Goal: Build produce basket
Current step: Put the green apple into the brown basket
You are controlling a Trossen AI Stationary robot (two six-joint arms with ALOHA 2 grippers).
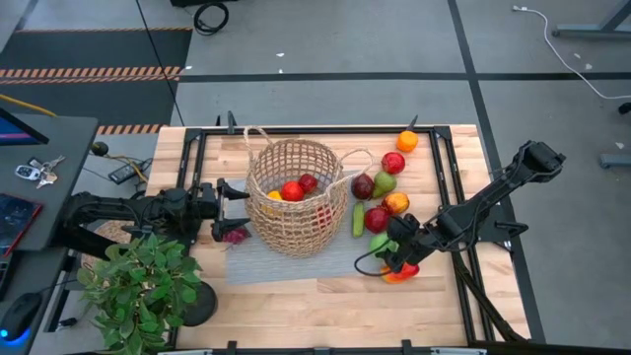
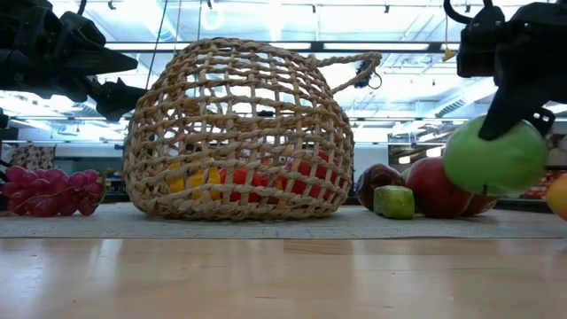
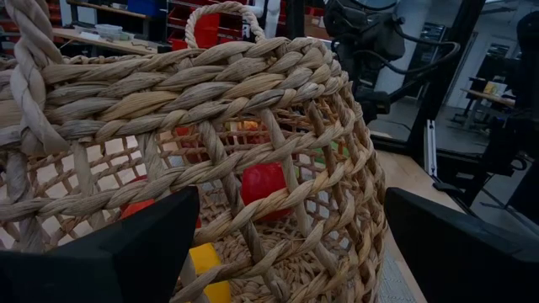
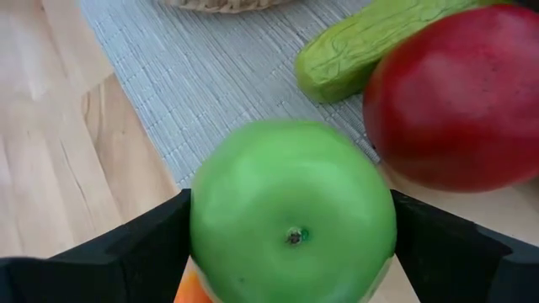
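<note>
Clamped only at its rounded sides by the right pincer (image 4: pixel 290 244), right of the basket (image 1: pixel 293 197), the green apple (image 4: pixel 292 215) could squirt free and roll across the surface (image 1: pixel 325 296), while the left pincer (image 3: pixel 286 252) gapes empty beside the basket's left wall.

Both arms low over the table, one from each side.

The left gripper (image 1: pixel 240 210) sits at centre-left of the high view, fingers spread wide, arm stretched level. The right arm slants down from the upper right; its gripper (image 1: pixel 394 252), lower right of centre, seems clamped, fingers (image 4: pixel 446 244) pressed on a green apple (image 4: pixel 292 215).
</note>
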